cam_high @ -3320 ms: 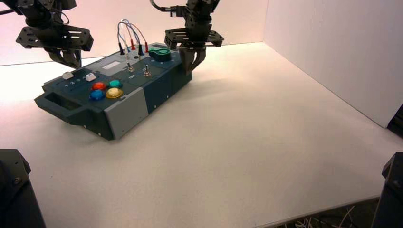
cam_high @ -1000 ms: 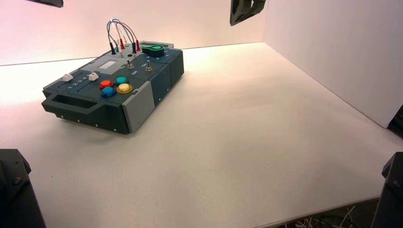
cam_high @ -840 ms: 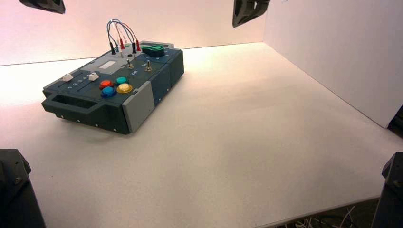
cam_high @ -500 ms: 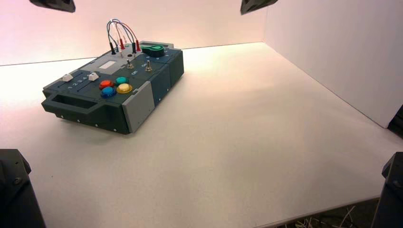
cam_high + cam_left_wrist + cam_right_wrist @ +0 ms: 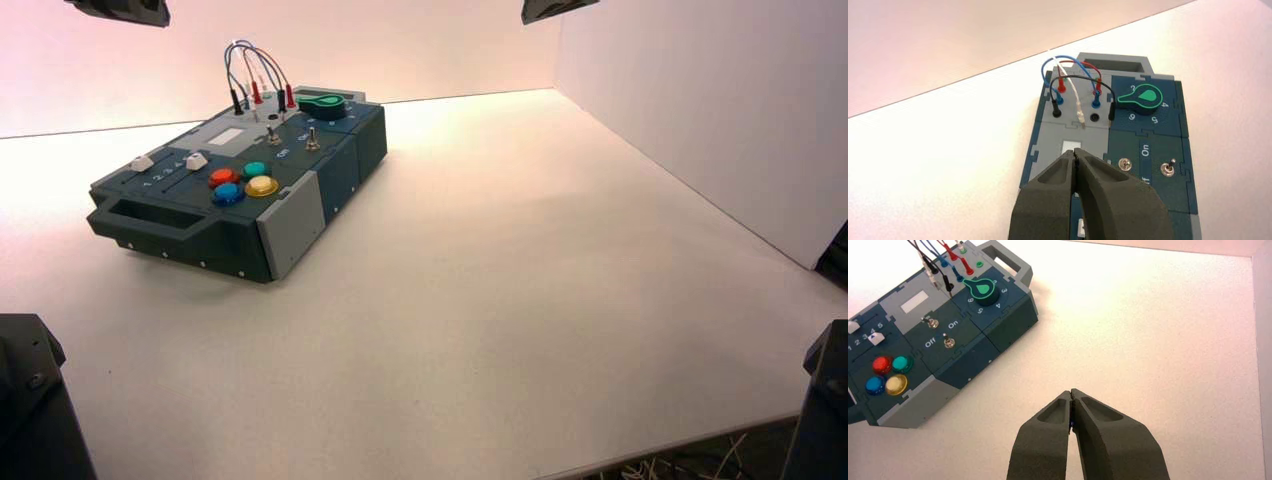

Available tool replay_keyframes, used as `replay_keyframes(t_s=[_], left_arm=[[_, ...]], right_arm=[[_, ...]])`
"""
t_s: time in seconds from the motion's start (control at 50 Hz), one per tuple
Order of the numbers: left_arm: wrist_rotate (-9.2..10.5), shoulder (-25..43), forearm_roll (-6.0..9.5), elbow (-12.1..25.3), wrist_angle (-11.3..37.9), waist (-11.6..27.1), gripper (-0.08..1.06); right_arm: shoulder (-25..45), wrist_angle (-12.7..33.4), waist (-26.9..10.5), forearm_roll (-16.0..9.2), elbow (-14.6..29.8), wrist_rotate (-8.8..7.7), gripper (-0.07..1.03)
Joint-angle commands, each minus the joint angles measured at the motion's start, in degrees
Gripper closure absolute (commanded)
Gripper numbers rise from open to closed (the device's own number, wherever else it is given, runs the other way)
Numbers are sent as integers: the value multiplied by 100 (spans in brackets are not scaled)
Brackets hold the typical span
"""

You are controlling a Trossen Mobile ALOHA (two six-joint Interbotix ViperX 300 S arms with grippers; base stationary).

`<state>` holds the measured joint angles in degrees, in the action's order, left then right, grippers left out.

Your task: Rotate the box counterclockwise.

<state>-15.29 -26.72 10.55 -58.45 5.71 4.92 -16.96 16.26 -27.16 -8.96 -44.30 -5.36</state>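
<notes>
On the table (image 5: 480,330), box (image 5: 230,185) sits below left gripper (image 5: 1075,155).

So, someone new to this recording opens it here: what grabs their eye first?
Probably the long dark teal-and-grey box, set slantwise on the table's left side, with red, green, blue and yellow buttons clustered near its closer end. Next, the looping wires and green-topped dial toward its far end. Both grippers, left and right, hang shut, clear of the box.
</notes>
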Motion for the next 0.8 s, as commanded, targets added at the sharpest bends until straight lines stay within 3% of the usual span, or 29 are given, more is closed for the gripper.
replay_keyframes(t_s=[0.02,0.56,0.8], left_arm=[[0,-26,0,97,-35,26,101],[18,387,9,229,-97,88,101],[18,554,9,237,-97,246,101]], right_arm=[[-18,-35,-18,-9,123,9,99],[413,18,-18,-79,281,264,99],[369,18,-35,-97,308,290,99]])
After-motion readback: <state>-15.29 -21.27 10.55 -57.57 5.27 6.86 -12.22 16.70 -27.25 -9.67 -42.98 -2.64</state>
